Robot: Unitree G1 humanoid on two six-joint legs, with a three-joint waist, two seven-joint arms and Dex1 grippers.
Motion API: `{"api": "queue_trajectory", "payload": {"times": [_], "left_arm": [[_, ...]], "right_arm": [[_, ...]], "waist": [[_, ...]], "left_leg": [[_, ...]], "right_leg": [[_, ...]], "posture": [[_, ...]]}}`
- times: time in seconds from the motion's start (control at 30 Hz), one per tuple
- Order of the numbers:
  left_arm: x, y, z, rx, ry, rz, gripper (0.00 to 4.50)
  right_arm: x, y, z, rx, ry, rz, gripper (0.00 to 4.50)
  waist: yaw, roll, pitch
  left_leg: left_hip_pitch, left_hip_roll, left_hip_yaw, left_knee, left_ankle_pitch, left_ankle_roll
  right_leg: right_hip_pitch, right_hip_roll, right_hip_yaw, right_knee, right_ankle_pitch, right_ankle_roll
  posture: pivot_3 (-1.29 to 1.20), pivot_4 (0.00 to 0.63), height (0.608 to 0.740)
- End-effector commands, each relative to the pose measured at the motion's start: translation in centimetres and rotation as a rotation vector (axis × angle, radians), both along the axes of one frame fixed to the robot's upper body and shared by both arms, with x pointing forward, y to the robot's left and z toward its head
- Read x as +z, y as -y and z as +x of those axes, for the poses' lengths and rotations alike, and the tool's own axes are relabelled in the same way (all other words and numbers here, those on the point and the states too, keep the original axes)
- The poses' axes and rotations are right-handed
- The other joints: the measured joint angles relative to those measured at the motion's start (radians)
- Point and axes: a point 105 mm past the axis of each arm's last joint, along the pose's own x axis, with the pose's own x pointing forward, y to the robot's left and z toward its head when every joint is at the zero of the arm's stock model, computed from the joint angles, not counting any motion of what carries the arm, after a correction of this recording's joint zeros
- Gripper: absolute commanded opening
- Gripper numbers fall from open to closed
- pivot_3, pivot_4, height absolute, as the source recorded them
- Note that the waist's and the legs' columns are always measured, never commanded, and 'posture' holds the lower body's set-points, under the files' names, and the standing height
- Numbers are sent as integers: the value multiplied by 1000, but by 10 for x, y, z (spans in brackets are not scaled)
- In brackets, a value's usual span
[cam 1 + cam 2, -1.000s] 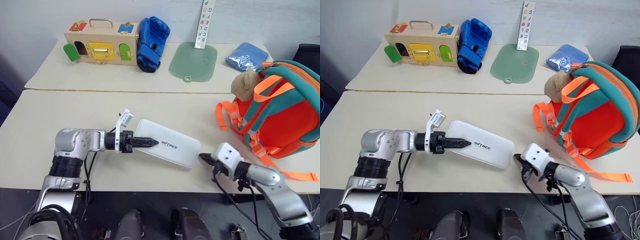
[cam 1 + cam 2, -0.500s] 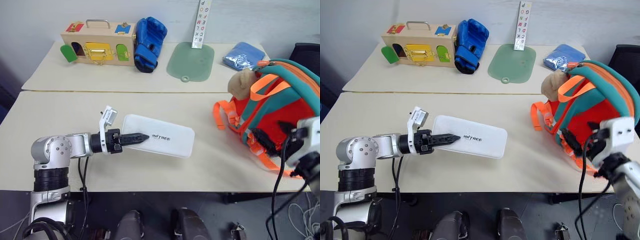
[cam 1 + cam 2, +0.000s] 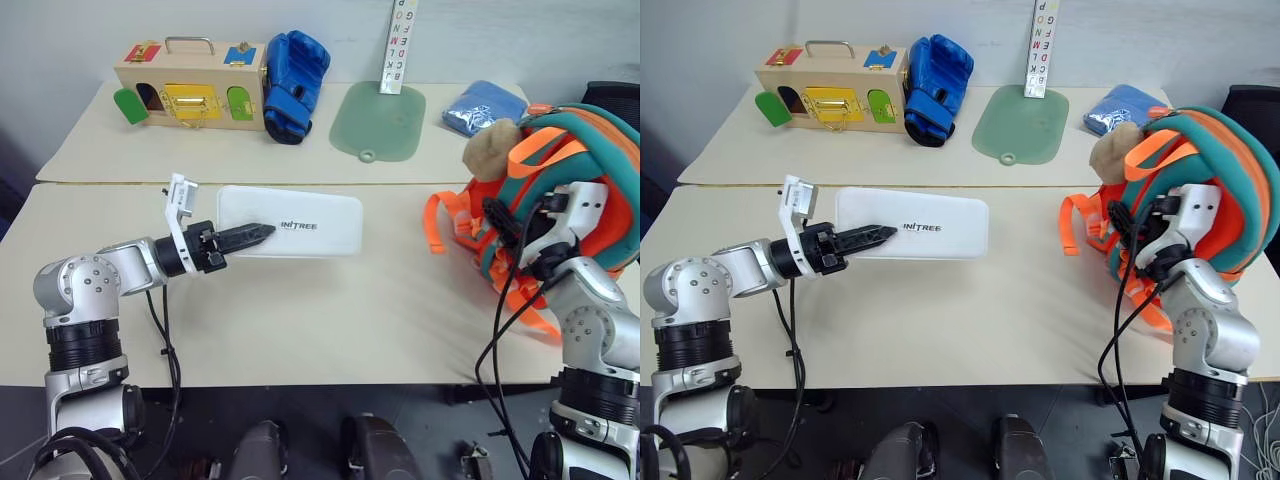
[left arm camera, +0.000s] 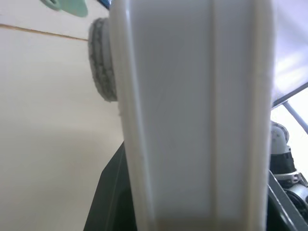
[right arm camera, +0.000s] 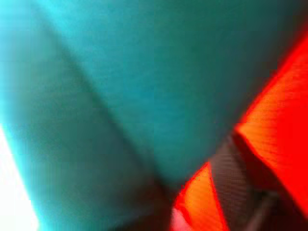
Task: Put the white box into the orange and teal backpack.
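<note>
A: Holding the white box [image 3: 290,223] at its left end, the left gripper [image 3: 245,236] has its jaws pinched on the box; the case hangs flat above the worktop [image 3: 330,310], lettering facing up.

B: Position of the orange and teal backpack [image 3: 590,200]?

A: It stands on the right side of the worktop, well apart from the box, with a tan plush toy [image 3: 490,150] at its upper left and orange straps [image 3: 445,225] trailing onto the surface.

B: Right gripper [image 3: 1128,232]?

A: It is raised against the front of the backpack. Whether its jaws are spread or pressed together, I cannot tell.

B: Background items?

A: A wooden box [image 3: 190,82], a blue boxing glove [image 3: 292,72], a green mat [image 3: 382,120] and a blue cloth [image 3: 482,108] sit on the far worktop.
</note>
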Motion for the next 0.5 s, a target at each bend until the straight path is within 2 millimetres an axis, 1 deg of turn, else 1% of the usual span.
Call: {"api": "queue_trajectory", "payload": {"times": [0.03,0.13,0.17,0.2,0.23,0.27,0.3,0.4,0.5], "left_arm": [[24,-20,-4,56,119,-31,1372],[39,-29,-2,101,172,-38,1372],[46,-32,-2,113,188,-44,1372],[52,-35,0,127,205,-44,1372],[60,-38,2,143,215,-45,1372],[67,-40,5,156,224,-44,1372],[72,-41,6,163,229,-43,1372],[84,-40,7,166,265,-47,1372],[102,-32,3,129,349,-69,1372]], "right_arm": [[39,-14,-16,152,130,2,1157],[60,-30,-32,336,160,19,151],[67,-39,-40,425,159,27,38],[77,-51,-55,566,160,24,38],[87,-64,-75,725,162,-4,38],[93,-73,-90,842,160,-44,38],[96,-78,-100,909,153,-70,38],[97,-88,-106,971,134,-153,38],[107,-104,-135,1198,111,-157,38]], "waist": [[0,0,0],[3,1,1],[4,1,1],[5,1,1],[5,1,3],[6,0,4],[6,0,4],[2,-1,4],[0,-1,5]], "left_leg": [[0,0,0,0,0,0],[0,0,0,0,0,0],[0,0,0,0,0,0],[-1,0,0,0,0,0],[-1,0,0,0,0,0],[-1,0,-1,0,0,1],[-1,0,-1,0,0,1],[-2,0,-2,-1,-1,2],[-2,0,0,-1,-2,2]], "right_leg": [[0,0,0,0,0,0],[0,0,0,0,0,0],[0,0,0,0,0,0],[0,0,0,0,0,0],[0,0,0,0,0,0],[0,0,0,0,0,0],[0,0,-1,-1,0,0],[0,0,-2,-2,0,0],[-1,0,-1,-3,0,0]], "posture": [[0,150,740],[0,150,740],[0,150,740],[0,150,740],[0,150,740],[0,150,740],[0,150,740],[0,150,740],[0,150,740]]}}
